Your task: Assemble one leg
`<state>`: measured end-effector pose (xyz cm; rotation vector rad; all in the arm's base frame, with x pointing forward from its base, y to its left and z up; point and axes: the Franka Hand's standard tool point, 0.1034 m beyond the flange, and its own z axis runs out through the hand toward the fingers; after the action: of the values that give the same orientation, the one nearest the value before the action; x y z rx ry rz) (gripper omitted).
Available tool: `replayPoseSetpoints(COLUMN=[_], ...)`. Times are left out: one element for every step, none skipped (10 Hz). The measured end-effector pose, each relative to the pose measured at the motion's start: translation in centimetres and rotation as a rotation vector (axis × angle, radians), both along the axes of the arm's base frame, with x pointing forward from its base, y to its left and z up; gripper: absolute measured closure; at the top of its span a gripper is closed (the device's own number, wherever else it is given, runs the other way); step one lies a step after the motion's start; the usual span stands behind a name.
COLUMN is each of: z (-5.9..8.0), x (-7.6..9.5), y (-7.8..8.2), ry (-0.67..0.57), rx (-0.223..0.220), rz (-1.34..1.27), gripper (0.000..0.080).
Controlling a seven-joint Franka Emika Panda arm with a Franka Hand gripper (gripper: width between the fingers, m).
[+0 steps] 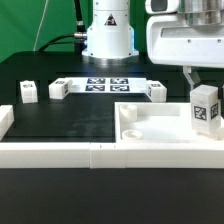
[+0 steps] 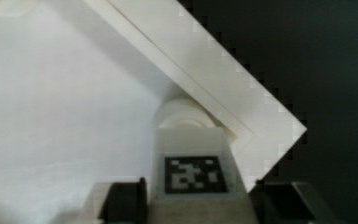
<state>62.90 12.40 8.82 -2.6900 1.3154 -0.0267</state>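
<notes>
My gripper [image 1: 203,92] is shut on a leg [image 1: 206,110], a small white boxy post with a black-and-white tag on its face. It holds the leg at the exterior view's right, over the right part of the large white tray-like piece [image 1: 150,135]. In the wrist view the leg [image 2: 195,165] sits between the two dark fingers [image 2: 126,200], with my gripper [image 2: 202,205] closed against its sides. The tray piece's flat face [image 2: 69,100] and raised rim [image 2: 229,80] lie beneath it.
Three more legs lie at the back: two at the left [image 1: 28,92] [image 1: 58,89] and one at the right [image 1: 157,90]. The marker board [image 1: 105,84] lies before the robot base [image 1: 107,35]. A white rail [image 1: 60,152] runs along the front.
</notes>
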Motion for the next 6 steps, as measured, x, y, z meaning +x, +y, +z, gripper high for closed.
replayPoseSetpoints(z=[-0.01,-0.01,-0.02,0.00,0.00,-0.01], x=[-0.07,-0.13,-0.16,-0.16,-0.17,-0.17], y=[0.31,0.55,0.76,0.87,0.99,1.00], ry=[0.013,0.023,0.032,0.038,0.042,0.039], rx=[0.011,0.020,0.032,0.040,0.049,0.047], rz=[-0.093,-0.154,-0.218,-0.261,-0.290,-0.267], gripper=[0.0508,0.0508,0.0508,0.0508,0.0508,0.0452])
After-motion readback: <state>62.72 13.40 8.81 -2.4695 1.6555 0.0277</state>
